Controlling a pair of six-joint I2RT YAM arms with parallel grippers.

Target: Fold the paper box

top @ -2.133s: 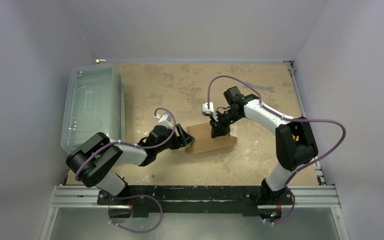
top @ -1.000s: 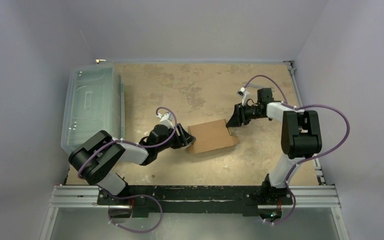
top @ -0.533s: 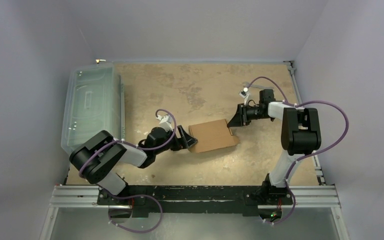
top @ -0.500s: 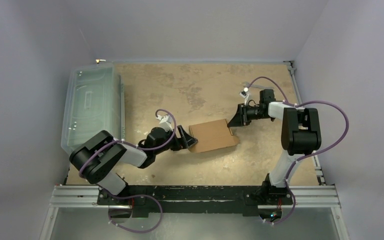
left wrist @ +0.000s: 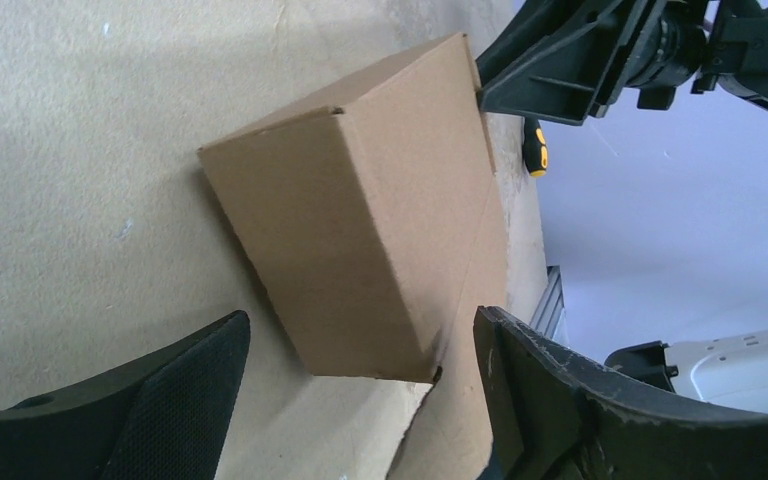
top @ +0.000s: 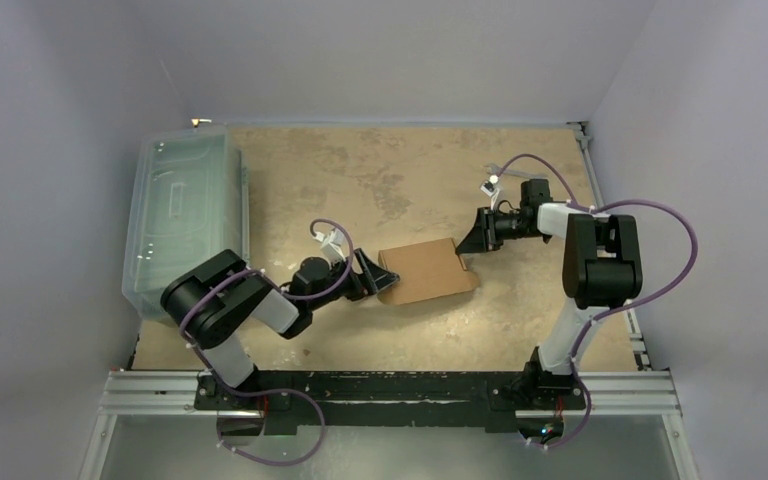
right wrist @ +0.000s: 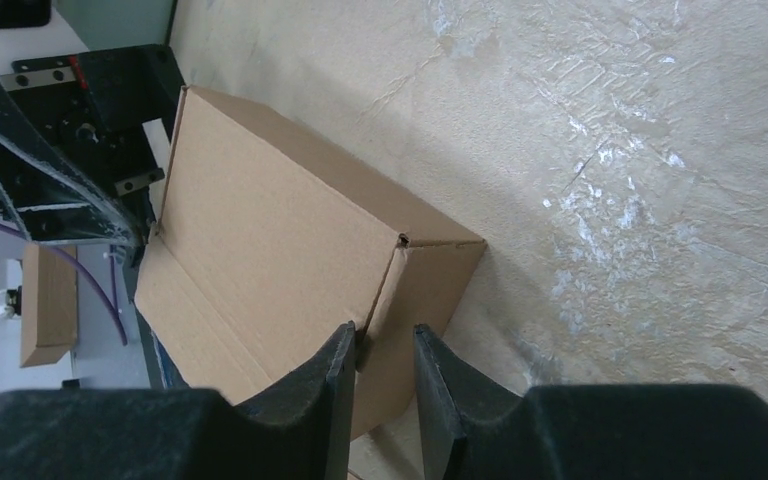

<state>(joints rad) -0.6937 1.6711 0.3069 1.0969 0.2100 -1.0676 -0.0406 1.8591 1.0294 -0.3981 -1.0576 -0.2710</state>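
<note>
The paper box (top: 425,272) lies on the middle of the desk (top: 360,180), its lid down but its front flap still sticking out. Its near-left end is flanked by the left gripper (left wrist: 358,328), whose fingers (left wrist: 185,385) are spread wide and not closed on the cardboard. At the far-right corner the right gripper (right wrist: 380,345) is narrowed about a flap seam; whether it is pinched cannot be told. A finishing step is judged to be in hand: next, that flap should be pressed home while the box is steadied.
</note>
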